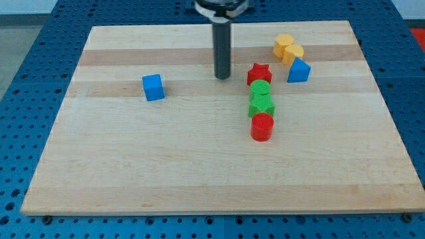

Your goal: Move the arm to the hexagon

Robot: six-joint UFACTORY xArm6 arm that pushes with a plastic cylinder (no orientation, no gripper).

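My tip (222, 77) rests on the wooden board (199, 172), near the view's top centre. A red star (259, 73) lies just to the tip's right, a small gap apart. Below the star runs a column of blocks: a green rounded block (260, 89), a green star (261, 105) and a red block (262, 126) that looks like a cylinder or a hexagon. Two yellow blocks touch each other at the top right; the upper one (283, 44) looks six-sided and the lower one (293, 53) has no clear shape. No block touches the tip.
A blue triangle (298, 70) sits right of the red star, just below the yellow blocks. A blue cube (153, 87) stands alone at the left, well away from the tip. A blue perforated table surrounds the board.
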